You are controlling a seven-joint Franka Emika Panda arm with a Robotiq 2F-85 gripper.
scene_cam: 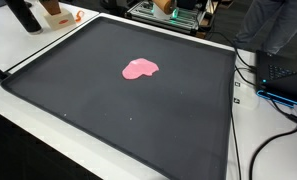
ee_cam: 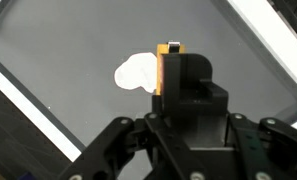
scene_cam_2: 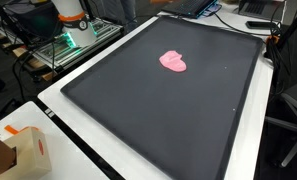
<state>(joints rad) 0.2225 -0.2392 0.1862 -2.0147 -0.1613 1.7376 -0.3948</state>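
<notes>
**Gripper (ee_cam: 173,52) over pink blob (ee_cam: 136,73)**

Its jaws' opening is about half, with an orange object held between them. The pink blob lies flat on the black mat (scene_cam: 68,90), at 9 o'clock of the fingertips, just beside them.

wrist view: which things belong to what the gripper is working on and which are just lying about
In hand:
- orange object, the thing held in the gripper
- black mat that the blob lies on

Lying about:
- cardboard box on the white table, off the mat
- cables beside the mat
</notes>
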